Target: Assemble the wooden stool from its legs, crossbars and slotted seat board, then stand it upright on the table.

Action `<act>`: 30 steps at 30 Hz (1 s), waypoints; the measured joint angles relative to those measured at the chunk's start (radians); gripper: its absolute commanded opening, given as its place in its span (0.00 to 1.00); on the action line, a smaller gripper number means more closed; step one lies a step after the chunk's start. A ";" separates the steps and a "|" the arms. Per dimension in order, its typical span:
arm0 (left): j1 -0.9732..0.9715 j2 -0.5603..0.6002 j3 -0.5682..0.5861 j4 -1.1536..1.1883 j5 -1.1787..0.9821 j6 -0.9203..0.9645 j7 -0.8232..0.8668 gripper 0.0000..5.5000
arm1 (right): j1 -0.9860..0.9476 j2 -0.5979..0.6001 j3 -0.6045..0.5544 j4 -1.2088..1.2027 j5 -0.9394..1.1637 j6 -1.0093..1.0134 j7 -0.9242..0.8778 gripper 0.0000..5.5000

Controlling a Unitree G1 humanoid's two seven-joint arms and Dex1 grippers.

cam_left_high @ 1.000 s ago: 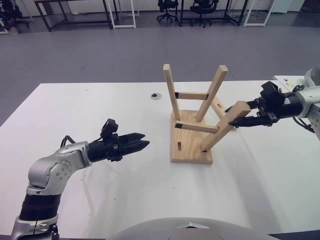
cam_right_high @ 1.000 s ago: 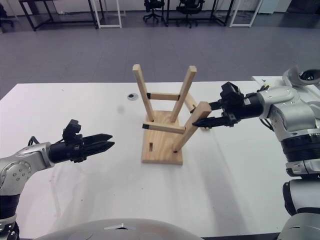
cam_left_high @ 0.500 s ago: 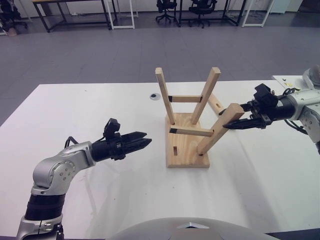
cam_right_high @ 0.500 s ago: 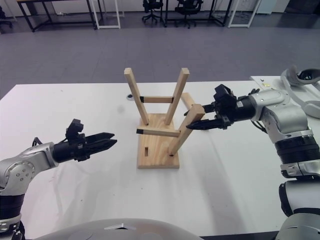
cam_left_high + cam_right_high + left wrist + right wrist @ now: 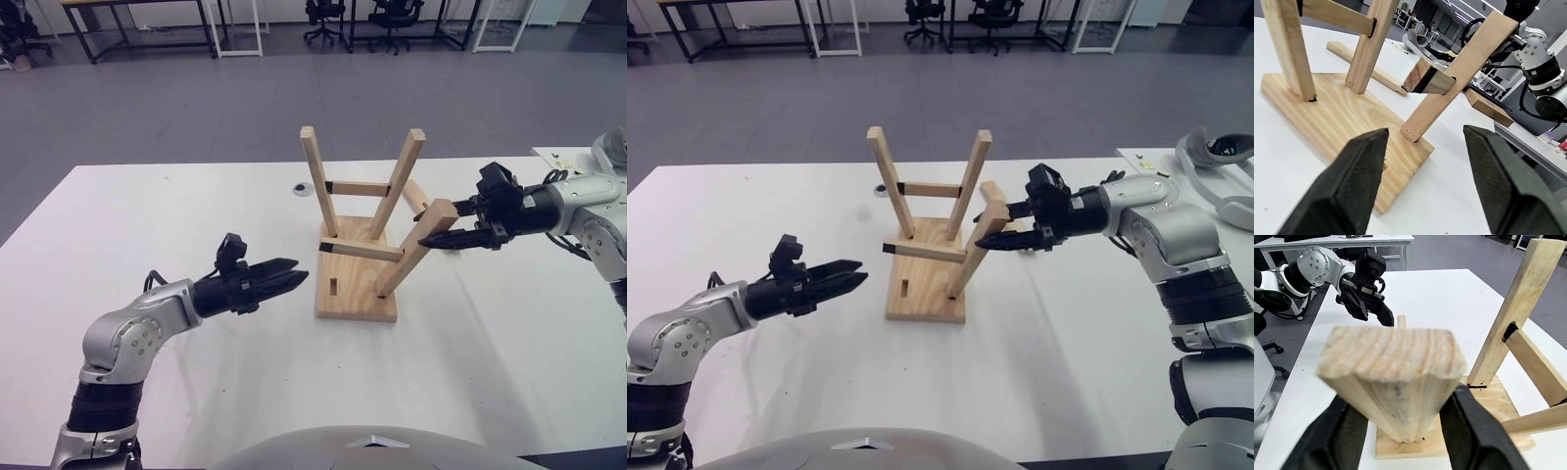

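Note:
The wooden stool lies upside down in the middle of the white table, its slotted seat board [image 5: 358,294] flat on the surface. Two legs [image 5: 317,186] [image 5: 398,184] stand upright, joined by a crossbar [image 5: 361,188]. A third leg [image 5: 409,259] leans to the right, with a second crossbar [image 5: 361,251] whose left end is free. My right gripper [image 5: 436,230] is shut on the top end of that leaning leg [image 5: 1393,357]. My left gripper [image 5: 297,272] hovers open just left of the seat board, pointing at it [image 5: 1327,105]. One slot [image 5: 334,286] in the board is empty.
A loose wooden piece [image 5: 419,199] lies on the table behind the stool. A small round hole [image 5: 302,191] sits in the table's far middle. A pale curved object [image 5: 1215,147] rests at the far right edge. Bare table surface spreads in front and to the left.
My right gripper has moved left with the leaning leg's top, and the whole stool slid left with it. My left gripper has advanced right toward the seat board.

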 measured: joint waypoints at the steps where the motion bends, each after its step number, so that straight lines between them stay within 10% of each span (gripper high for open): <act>1: 0.002 -0.003 -0.004 -0.004 0.003 -0.008 0.015 0.51 | 0.092 0.013 0.099 0.031 -0.068 0.084 -0.011 0.55; 7: 0.006 -0.013 -0.009 -0.006 0.005 -0.013 0.028 0.51 | 0.146 0.047 0.142 0.075 -0.160 0.141 0.012 0.75; 30: 0.022 0.001 -0.006 0.004 0.005 -0.031 0.030 0.51 | -0.111 0.518 -0.326 0.907 -0.454 -0.312 -0.977 0.68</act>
